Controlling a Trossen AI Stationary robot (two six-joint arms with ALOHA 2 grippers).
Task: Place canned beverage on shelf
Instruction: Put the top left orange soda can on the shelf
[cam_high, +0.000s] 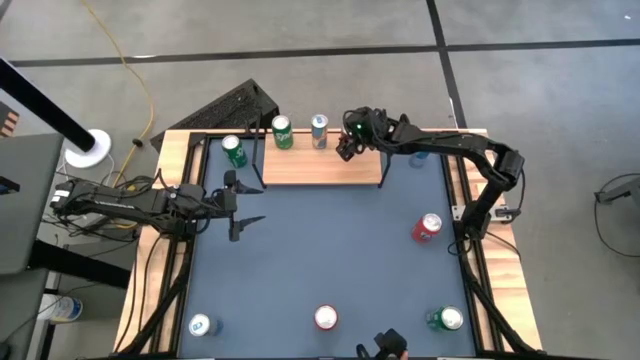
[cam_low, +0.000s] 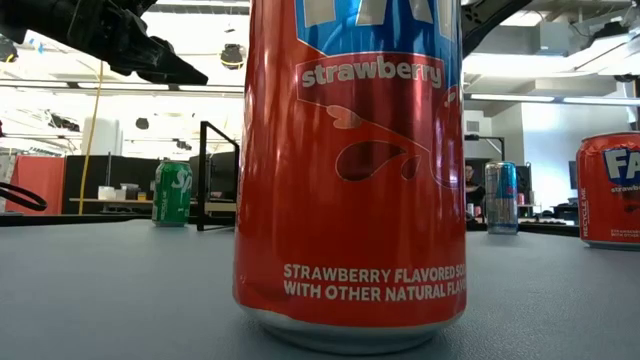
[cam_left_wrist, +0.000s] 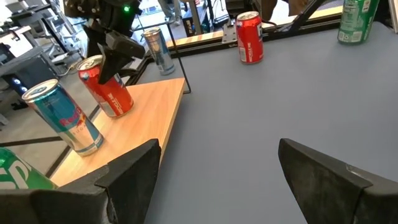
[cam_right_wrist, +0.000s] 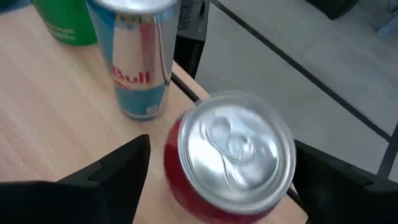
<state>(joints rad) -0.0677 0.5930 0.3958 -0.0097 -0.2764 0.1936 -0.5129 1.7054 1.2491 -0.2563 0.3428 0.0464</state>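
The shelf (cam_high: 320, 167), a light-wood board with black wire end frames, stands at the table's far side. On it stand a green can (cam_high: 283, 131), a blue and silver can (cam_high: 319, 130) and a red can (cam_left_wrist: 107, 87), all upright on their bases. My right gripper (cam_high: 347, 147) is open above the shelf's right part. It points down, with one finger on each side of the red can's top (cam_right_wrist: 233, 149). My left gripper (cam_high: 240, 205) is open and empty above the table, left of the shelf's near edge. My right gripper has its fingers (cam_right_wrist: 124, 171) standing beside the red can's upper rim (cam_right_wrist: 180, 143), coming from above. A narrow gap shows on one side. I cannot tell whether the other finger touches the can. The can stands with its base on the shelf board.
Several cans stand on the table: a green one (cam_high: 234, 150) left of the shelf, a blue one (cam_high: 418, 158) under the right arm, a red one (cam_high: 427, 227) at the right, and a blue-white (cam_high: 200, 325), a red (cam_high: 325, 318) and a green one (cam_high: 445, 318) along the near edge.
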